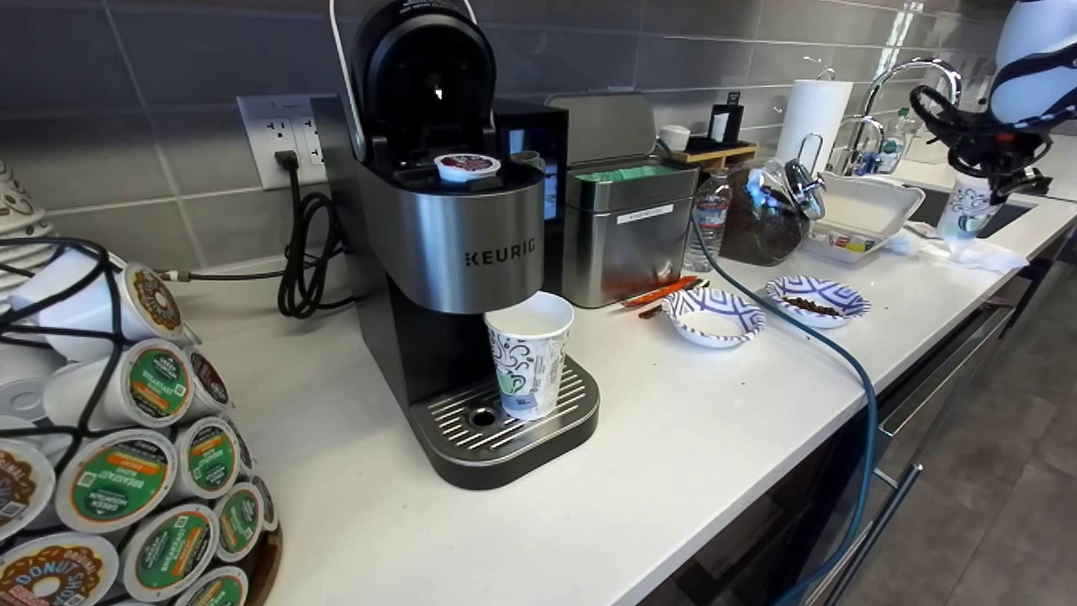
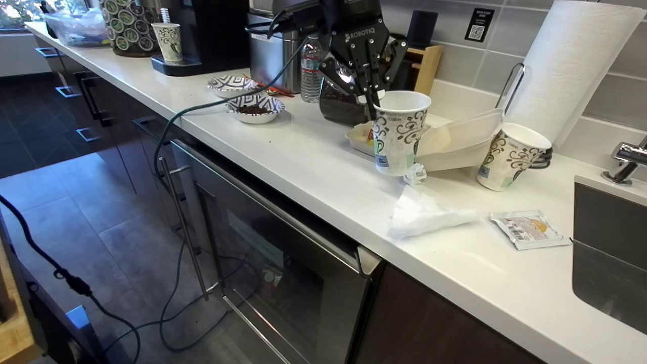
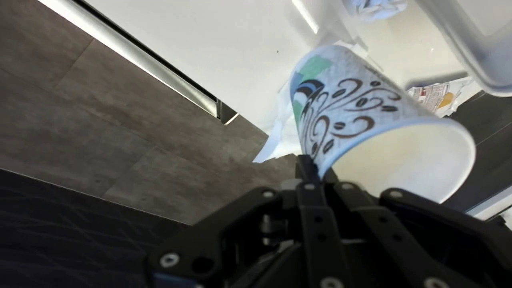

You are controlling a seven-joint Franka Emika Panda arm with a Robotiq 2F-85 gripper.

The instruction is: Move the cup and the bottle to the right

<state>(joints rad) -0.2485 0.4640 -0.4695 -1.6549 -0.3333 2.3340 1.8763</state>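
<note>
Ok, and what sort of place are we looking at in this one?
Likely a kitchenette, perhaps an office break room. A Keurig coffee machine, a big stack of coffee pods and a built-in sink point that way.

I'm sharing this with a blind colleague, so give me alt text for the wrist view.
A black gripper pinches a patterned paper cup by its rim, the open mouth at lower right. Behind are a white counter and, at left, gray-brown floor.
</note>
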